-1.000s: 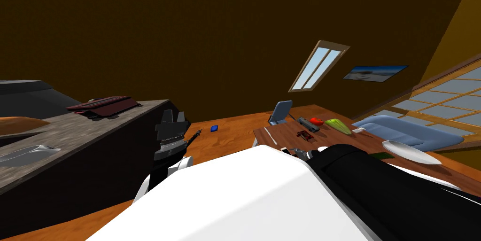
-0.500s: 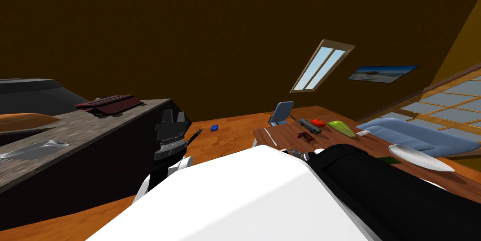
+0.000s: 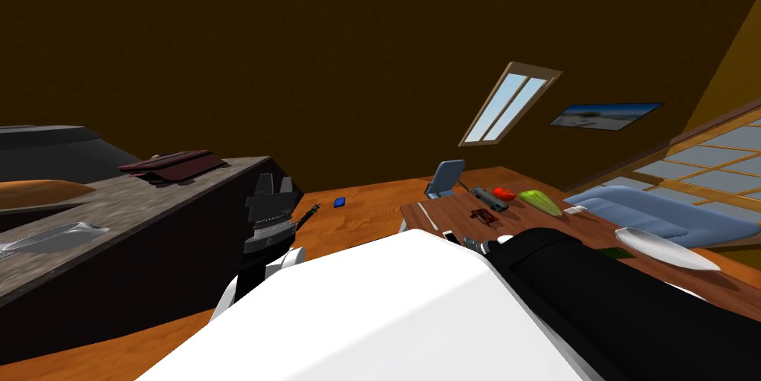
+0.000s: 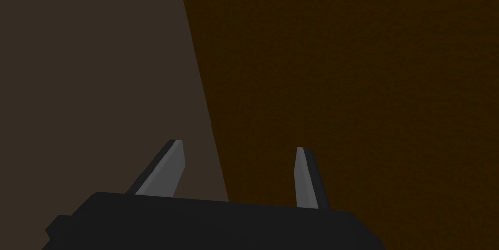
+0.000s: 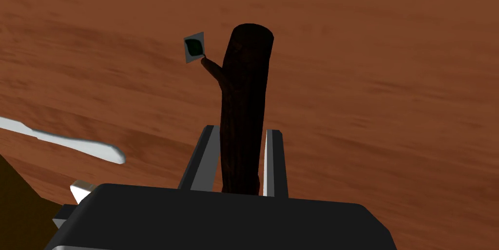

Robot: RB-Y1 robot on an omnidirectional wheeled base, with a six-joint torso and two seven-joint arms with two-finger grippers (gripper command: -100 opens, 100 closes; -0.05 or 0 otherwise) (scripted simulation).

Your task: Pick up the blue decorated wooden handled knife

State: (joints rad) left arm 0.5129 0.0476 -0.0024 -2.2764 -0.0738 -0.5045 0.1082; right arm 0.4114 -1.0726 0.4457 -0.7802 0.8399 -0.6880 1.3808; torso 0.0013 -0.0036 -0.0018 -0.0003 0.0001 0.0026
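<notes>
In the right wrist view my right gripper is shut on a dark brown wooden handle, one finger pressed to each side. The handle points away from the hand over the reddish-brown table. A short stub on its side carries a small grey tag with a dark green mark. No blade is visible. In the head view the right gripper is at the table's near edge, mostly hidden by my dark forearm. My left gripper is open and empty, raised beside the dark counter.
A white utensil lies on the table beside my right hand. Farther along the table are a dark red item, a grey item, a red thing, a green thing and a white dish. A blue chair stands at its far end.
My right gripper's fingers have closed onto the dark wooden handle. The head camera shifted slightly at first, then held still. The left arm has not moved.
</notes>
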